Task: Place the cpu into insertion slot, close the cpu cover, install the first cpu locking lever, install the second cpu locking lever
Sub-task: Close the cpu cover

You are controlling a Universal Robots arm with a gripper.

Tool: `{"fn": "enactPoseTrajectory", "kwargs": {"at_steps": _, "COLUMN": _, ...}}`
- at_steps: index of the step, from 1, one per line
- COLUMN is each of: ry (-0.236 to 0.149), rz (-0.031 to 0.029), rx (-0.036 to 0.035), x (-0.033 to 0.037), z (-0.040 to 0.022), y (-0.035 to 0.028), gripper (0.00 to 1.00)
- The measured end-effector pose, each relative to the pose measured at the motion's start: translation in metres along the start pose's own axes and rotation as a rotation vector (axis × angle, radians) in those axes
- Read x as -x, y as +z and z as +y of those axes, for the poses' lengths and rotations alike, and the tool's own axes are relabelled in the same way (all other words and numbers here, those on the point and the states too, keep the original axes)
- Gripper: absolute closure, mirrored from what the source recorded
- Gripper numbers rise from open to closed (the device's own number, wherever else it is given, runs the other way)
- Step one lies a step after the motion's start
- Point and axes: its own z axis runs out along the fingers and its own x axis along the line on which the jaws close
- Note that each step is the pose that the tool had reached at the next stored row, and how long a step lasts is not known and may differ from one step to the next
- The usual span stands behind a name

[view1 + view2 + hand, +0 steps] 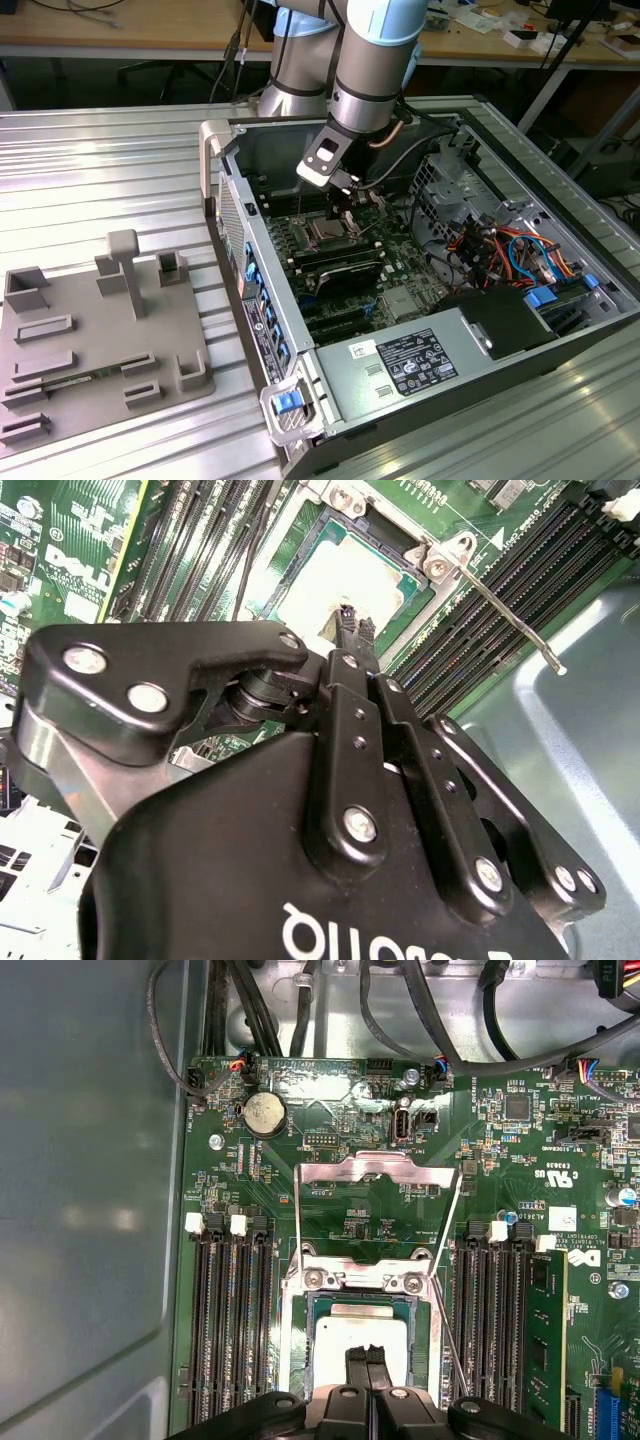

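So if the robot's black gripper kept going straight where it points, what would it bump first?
Probably the small square silver chip sitting in the dark socket: the black gripper points at its top face in both wrist views. How much gap is left is unclear.

The arm (372,70) reaches steeply down — gripper (366,1354) fingers pressed together, pointing downward.

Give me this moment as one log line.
gripper shut, above cpu | cpu in insertion slot | cpu cover open | locking lever unlatched
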Motion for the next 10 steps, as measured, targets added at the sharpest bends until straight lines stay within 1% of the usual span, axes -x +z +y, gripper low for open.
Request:
{"fn": "enactPoseTrajectory", "kwargs": {"at_steps": 2, "ry": 0.0, "rz": 0.0, "rx": 0.0, "x": 0.0, "z": 0.0002, "y": 0.0, "gripper": 0.89}}
{"fn": "enactPoseTrajectory", "kwargs": {"at_steps": 4, "ry": 0.0, "rz": -0.0001, "rx": 0.0, "x": 0.0, "z": 0.0025, "y": 0.0001, "gripper": 0.89}}
{"fn": "enactPoseTrajectory", "kwargs": {"at_steps": 6, "ry": 0.0, "rz": 0.0, "rx": 0.0, "x": 0.0004, "z": 0.0091, "y": 0.0004, "gripper": 0.89}}
{"fn": "enactPoseTrajectory", "kwargs": {"at_steps": 8, "ry": 0.0, "rz": -0.0001, "rx": 0.0, "x": 0.0004, "z": 0.0093, "y": -0.0004, "gripper": 0.89}}
{"fn": "enactPoseTrajectory", "kwargs": {"at_steps": 10, "ry": 0.0, "rz": 0.0, "rx": 0.0001, "x": 0.0004, "z": 0.0095, "y": -0.0038, "gripper": 0.89}}
